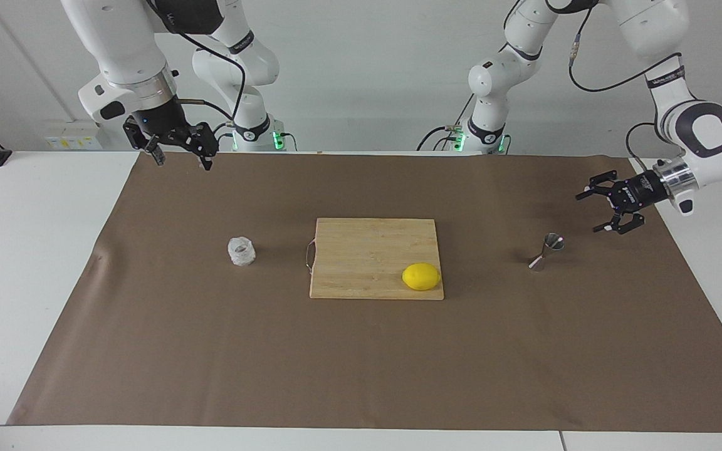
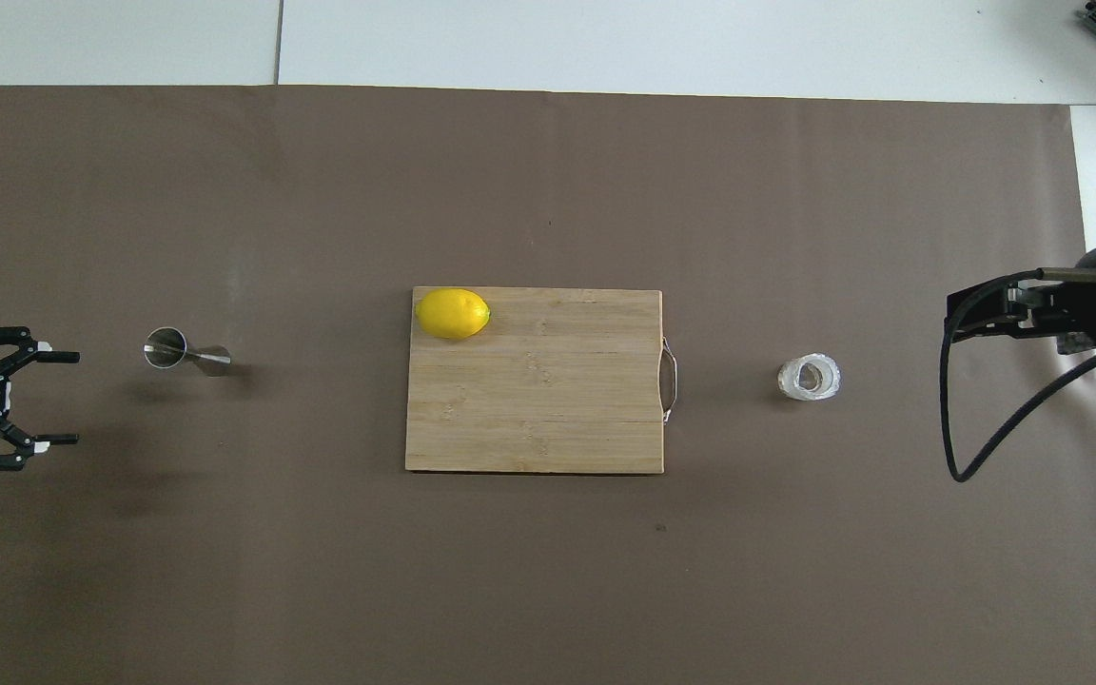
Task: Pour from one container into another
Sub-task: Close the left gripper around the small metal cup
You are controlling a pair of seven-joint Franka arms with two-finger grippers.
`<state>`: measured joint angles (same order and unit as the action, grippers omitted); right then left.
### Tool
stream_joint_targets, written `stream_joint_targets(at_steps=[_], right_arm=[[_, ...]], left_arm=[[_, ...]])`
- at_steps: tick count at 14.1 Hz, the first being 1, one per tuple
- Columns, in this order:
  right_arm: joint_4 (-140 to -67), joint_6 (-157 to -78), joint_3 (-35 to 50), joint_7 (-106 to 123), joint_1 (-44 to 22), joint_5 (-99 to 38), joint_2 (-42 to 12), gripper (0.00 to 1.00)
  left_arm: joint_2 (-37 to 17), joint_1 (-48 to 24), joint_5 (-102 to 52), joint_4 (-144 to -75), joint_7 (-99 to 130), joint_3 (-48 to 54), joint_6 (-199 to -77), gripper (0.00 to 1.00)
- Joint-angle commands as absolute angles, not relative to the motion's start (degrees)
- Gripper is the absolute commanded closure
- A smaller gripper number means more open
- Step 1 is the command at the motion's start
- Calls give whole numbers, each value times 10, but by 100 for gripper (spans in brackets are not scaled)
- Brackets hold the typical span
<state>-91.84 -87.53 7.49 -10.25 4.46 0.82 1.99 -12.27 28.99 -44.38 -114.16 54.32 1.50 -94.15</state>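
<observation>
The one container, a squat clear glass cup [image 1: 241, 252] [image 2: 809, 378] with a faceted wall, stands on the brown mat toward the right arm's end. The steel hourglass jigger [image 1: 546, 252] [image 2: 185, 353], which is "another", stands upright toward the left arm's end. My left gripper [image 1: 586, 214] [image 2: 76, 398] hangs open above the mat. It slants downward, points at the jigger, and is a short gap away from it. My right gripper [image 1: 183, 164] hangs open and empty, high over the mat's edge by the robots, well away from the glass.
A wooden cutting board [image 1: 367, 250] [image 2: 548, 419] lies mid-table between the two containers, its wire handle toward the glass. A yellow lemon [image 1: 421, 276] [image 2: 453, 313] sits on the board's corner farthest from the robots, on the jigger's side. The brown mat [image 1: 361, 363] covers most of the table.
</observation>
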Motion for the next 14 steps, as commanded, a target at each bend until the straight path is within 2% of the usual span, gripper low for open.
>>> stream_joint_targets(at_steps=[1,5,14], right_arm=[[-933,-875,79,-108,53,9,33,0],[-933,-875,79,-107,54,9,33,0],[-933,-875,79,-108,59,9,33,0]], left_arm=[[-168,251,-475,-1120,540,18,-966,0],[-198,208,-517,-1119,519,18,-1000,0],[-234,214,-545,-1107,480,18,-997,0]])
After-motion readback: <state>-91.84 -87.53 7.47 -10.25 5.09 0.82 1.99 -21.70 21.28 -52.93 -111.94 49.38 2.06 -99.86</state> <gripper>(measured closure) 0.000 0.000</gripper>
